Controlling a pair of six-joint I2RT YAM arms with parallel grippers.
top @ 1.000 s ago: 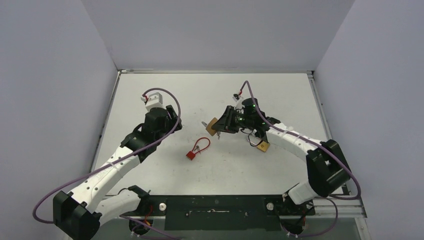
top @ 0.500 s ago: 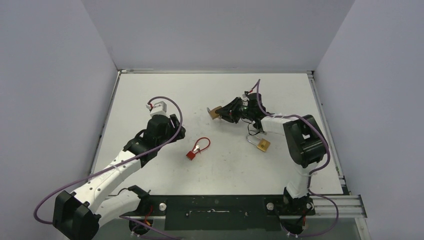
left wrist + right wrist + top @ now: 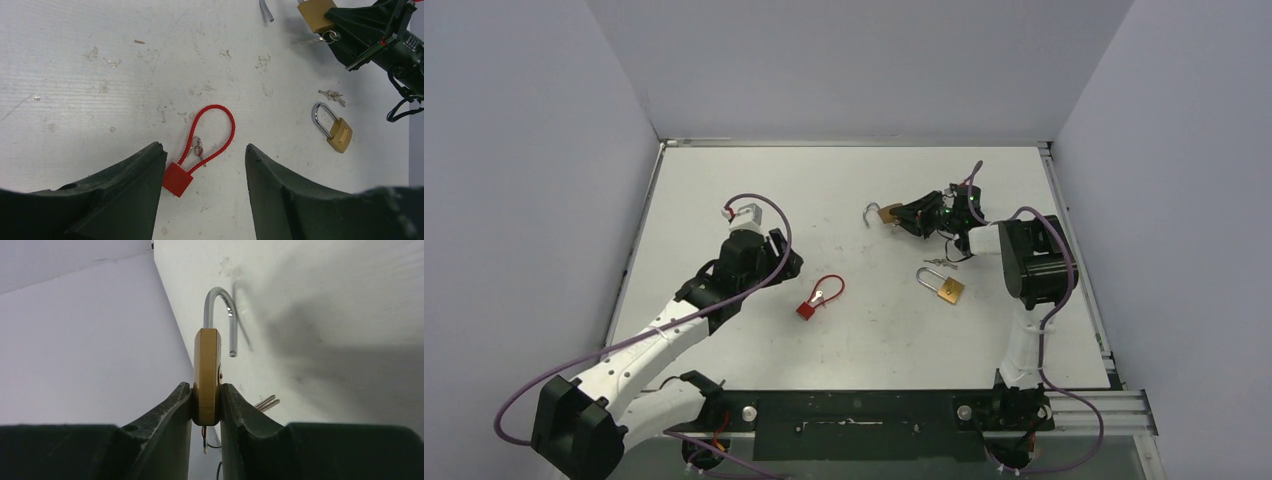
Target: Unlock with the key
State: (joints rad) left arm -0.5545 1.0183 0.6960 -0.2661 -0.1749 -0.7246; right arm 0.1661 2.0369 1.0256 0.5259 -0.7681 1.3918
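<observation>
Three locks, top view: red cable lock (image 3: pixel 821 295) mid-table; open brass padlock (image 3: pixel 890 213) up-right of it, in right gripper (image 3: pixel 912 216); second padlock (image 3: pixel 946 287) right of it.
Left wrist: left gripper (image 3: pixel 205 150) roughly half-open, empty, over red cable lock (image 3: pixel 200 145); both padlocks off to the right.
Right wrist: fingers (image 3: pixel 170 410) clamp brass padlock (image 3: pixel 206 375), shackle (image 3: pixel 212 300) swung free, key (image 3: pixel 266 402) by its base.

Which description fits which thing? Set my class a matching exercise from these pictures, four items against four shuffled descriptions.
1 cable lock
2 padlock with open shackle
3 padlock with shut shackle
4 left gripper

A brass, lying on the table
B open, empty
C red
D clamped in the right gripper

Pairs: 1-C, 2-D, 3-A, 4-B
</observation>
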